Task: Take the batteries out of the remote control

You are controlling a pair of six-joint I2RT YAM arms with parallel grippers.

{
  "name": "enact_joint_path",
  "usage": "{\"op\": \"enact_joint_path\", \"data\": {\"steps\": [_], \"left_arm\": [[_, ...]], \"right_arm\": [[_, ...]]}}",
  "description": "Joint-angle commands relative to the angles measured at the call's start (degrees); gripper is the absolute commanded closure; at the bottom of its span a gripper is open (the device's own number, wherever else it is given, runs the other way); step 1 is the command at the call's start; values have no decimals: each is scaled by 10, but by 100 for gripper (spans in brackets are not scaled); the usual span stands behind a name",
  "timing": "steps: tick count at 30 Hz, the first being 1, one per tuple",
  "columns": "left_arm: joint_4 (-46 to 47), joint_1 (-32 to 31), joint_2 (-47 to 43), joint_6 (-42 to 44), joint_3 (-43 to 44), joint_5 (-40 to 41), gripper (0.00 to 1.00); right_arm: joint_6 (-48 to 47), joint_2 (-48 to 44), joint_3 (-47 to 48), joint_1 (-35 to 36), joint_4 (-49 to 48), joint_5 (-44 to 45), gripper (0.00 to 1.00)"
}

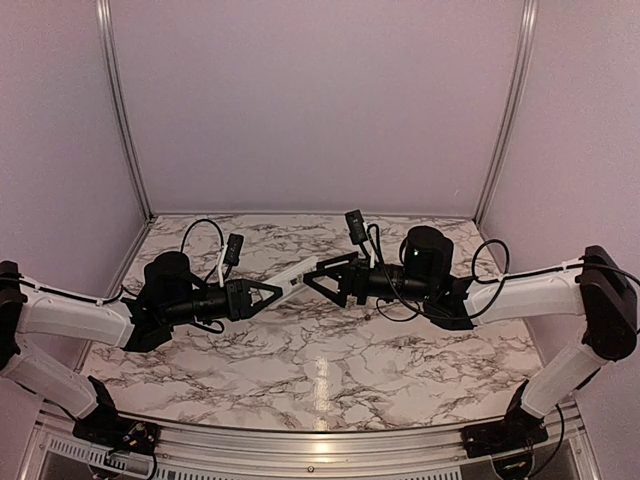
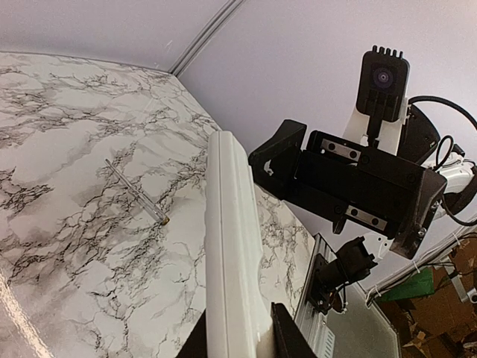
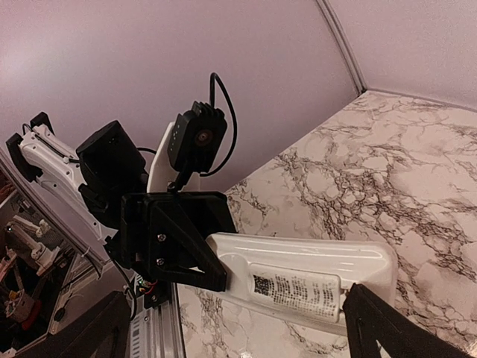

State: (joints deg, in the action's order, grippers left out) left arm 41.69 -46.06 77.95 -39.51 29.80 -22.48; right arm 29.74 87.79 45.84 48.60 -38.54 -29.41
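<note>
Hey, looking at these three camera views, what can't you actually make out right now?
- Batteries: not visible in any view. The right wrist view shows only a labelled face of the remote control.
- Label: print too blurred to read, right wrist view.
- Remote's gripped end: cut off by the bottom edge, between the fingers of the left pincer, left wrist view.
- Thin rod: too small to find in the top view.

A thin grey rod (image 2: 136,191) lies on marble table (image 2: 59,246).
</note>
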Motion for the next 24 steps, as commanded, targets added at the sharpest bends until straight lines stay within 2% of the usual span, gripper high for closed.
{"op": "enact_joint_path", "data": {"steps": [1, 24], "left_arm": [[66, -9, -7, 18, 12, -33, 100], [64, -9, 11, 24, 21, -33, 100]], "right_arm": [[11, 11, 3, 13, 7, -61, 2], [22, -5, -18, 13, -17, -80, 2]]}}
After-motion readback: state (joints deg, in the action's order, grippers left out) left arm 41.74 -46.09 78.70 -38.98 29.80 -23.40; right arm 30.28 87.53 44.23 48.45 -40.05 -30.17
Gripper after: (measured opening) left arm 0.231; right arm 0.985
